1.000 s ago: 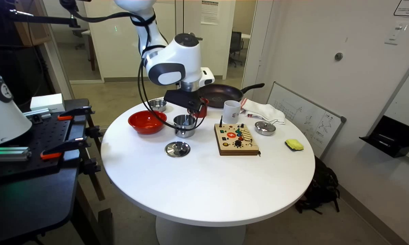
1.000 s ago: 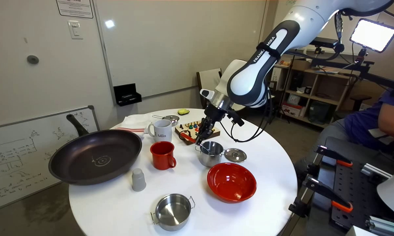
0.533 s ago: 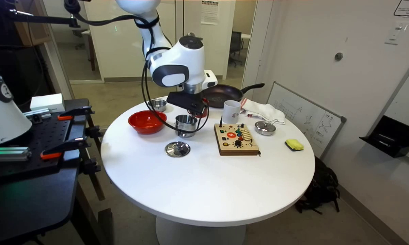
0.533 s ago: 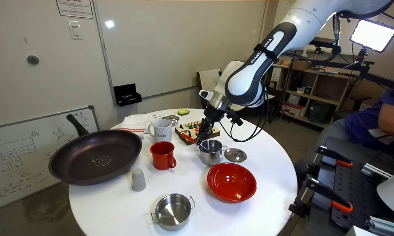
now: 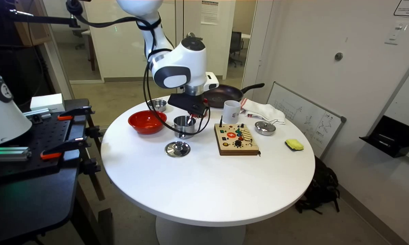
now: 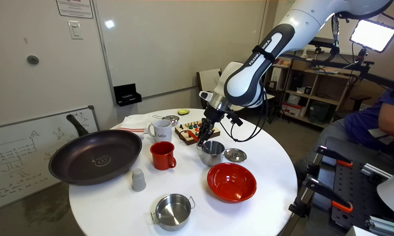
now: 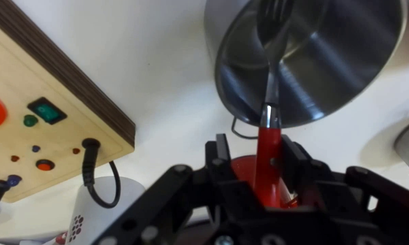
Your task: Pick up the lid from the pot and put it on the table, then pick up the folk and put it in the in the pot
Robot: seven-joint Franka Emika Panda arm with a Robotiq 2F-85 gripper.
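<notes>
The wrist view shows us the hand point(image 7: 253, 149) loose around the fork point(image 7: 271, 98), its fingers parted and a gap showing beside the red handle. The fork slants tines-down into the pot point(image 7: 344, 64); whether it touches the rim, we cannot tell. The pot stands on a round white surface point(image 5: 211, 183), and in both exterior views we find the lid point(image 5: 177, 149) lying flat there, just beside the pot. The red bowl point(image 6: 231, 195) is near them. Elsewhere on the surface we see a black frying pan point(image 6: 95, 167), a red mug point(image 6: 161, 160), a white mug point(image 5: 231, 113), a small grey container point(image 6: 138, 181), a shallow steel bowl point(image 6: 172, 213), a wooden box point(image 5: 236, 139) of knobs and switches, a red-striped towel point(image 5: 265, 111) and a yellow sponge point(image 5: 294, 144). Behind, a whiteboard point(image 6: 180, 42) hangs on the wall point(image 5: 303, 41) and a leaning board point(image 5: 306, 117) tilts low against it, a black backpack point(image 5: 321, 185) near its foot. In an exterior view we notice a lamp panel point(image 6: 374, 35), shelves point(image 6: 311, 95) and, at the edge, part of a person point(image 6: 377, 114) in a purple shirt.
</notes>
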